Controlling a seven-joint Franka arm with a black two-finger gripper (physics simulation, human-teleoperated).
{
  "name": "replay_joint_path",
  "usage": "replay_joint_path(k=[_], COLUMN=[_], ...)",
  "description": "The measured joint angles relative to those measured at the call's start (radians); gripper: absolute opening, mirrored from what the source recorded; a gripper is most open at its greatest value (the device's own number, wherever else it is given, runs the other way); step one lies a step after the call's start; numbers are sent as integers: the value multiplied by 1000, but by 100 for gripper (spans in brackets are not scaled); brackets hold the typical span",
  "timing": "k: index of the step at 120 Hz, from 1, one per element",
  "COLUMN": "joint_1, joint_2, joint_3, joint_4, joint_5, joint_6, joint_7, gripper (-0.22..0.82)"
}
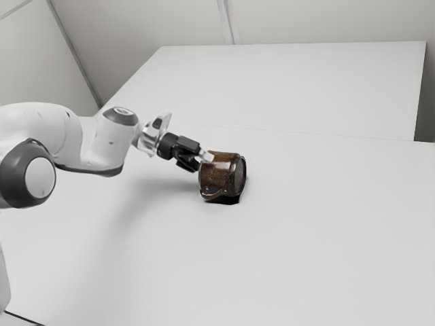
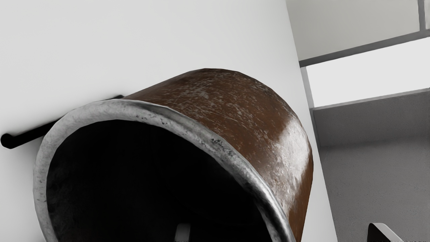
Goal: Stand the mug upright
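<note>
Beside the rim of the mug, my gripper point(image 1: 202, 160) reaches in from the exterior view's left. The brown mug point(image 1: 223, 175) lies on its side, with its mouth toward the hand and its base facing the exterior view's right. Its handle point(image 1: 213, 195) is low, near the table. From the wrist camera, the gripper point(image 2: 281, 232) is open: one fingertip shows inside the dark mouth of the mug point(image 2: 235, 107), the other stands outside its wall. The two straddle the metal rim, with space around each.
The white table point(image 1: 306, 258) spreads around the mug, with a dark shadow under it. Farther back is a pale raised surface or wall panel point(image 1: 292, 85). Grey wall point(image 2: 373, 185) shows past the table edge in the wrist view.
</note>
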Motion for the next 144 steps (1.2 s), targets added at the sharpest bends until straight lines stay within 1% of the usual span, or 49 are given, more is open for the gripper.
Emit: replay_joint_path(k=[5,19,28,44,56,71,93,105,120,144], joint_1=[0,1,-2,-2,-6,-11,-19,-35,-46,-111], joint_2=[4,7,7,4,2,-4,-38,-110,-210,-370], joint_3=[-4,-17,-18,-18,-18,-18,-16,-11,-8,-8], joint_4=[0,1,1,3,3,2,-6,-38,-79,-203], joint_5=[-7,-21,-27,-31,-32,-32,-10,55,243,579], joint_6=[-7,-20,-25,-36,-41,-44,-44,-36,9,144], joint_7=[5,16,23,32,39,47,58,57,29,-36], gripper=[49,28,17,1,-8,-13,-15,-16,-17,-17])
